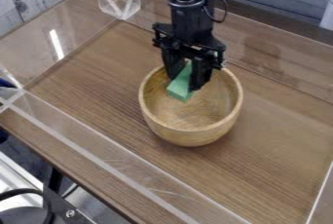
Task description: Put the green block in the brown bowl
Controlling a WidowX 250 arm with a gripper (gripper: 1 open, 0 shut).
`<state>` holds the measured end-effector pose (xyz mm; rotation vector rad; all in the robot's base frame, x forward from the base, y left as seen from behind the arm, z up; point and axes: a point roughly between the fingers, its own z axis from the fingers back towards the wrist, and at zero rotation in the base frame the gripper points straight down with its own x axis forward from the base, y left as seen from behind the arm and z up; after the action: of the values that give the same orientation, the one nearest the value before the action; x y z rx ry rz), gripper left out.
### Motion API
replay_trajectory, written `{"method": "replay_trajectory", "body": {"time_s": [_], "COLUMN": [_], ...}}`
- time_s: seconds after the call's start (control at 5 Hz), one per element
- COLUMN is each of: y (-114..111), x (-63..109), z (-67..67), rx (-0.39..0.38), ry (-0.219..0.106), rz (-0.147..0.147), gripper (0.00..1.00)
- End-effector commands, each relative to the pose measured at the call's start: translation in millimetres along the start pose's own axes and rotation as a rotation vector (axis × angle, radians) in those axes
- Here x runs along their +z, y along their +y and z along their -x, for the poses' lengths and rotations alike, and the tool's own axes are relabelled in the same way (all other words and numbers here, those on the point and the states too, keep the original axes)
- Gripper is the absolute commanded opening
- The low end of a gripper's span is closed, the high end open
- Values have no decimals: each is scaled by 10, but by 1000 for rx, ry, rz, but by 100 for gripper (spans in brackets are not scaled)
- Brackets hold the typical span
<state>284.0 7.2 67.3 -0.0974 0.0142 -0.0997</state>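
The pincer (pixel 190 69) points straight down over the bowl (pixel 192 101), its black fingers (pixel 173 67) clamped on the upper part of the block (pixel 181 85). The block hangs tilted, its lower end down inside the bowl's hollow near the middle; whether it touches the wood there cannot be told. The bowl sits near the middle of the bench (pixel 92 82), inside a clear-walled enclosure (pixel 78 130). The block looks like a stiff, matte bar, probably light, with flat faces that give the fingers a sure purchase; holding it across its narrow width near one end, as here, lets the free end go in first. It seems neither fragile nor slippery, so a short drop should do it no harm, though a long bar let go at a slant could tip against the rim instead of lying flat. The bowl looks thick-walled and heavy enough to stay put. What is left, I judge, is to lower a little and let go.
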Motion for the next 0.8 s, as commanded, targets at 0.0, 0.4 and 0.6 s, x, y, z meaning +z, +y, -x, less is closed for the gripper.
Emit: {"method": "replay_trajectory", "body": {"time_s": [0.0,0.4,0.6], "y": [-45,-101,-103], "x": [36,-68,-84], "z": [-29,14,11], "rx": [-19,-33,-34], "ry": [-18,11,19], "rz": [-11,-11,-11], "gripper": [0,0,0]}}
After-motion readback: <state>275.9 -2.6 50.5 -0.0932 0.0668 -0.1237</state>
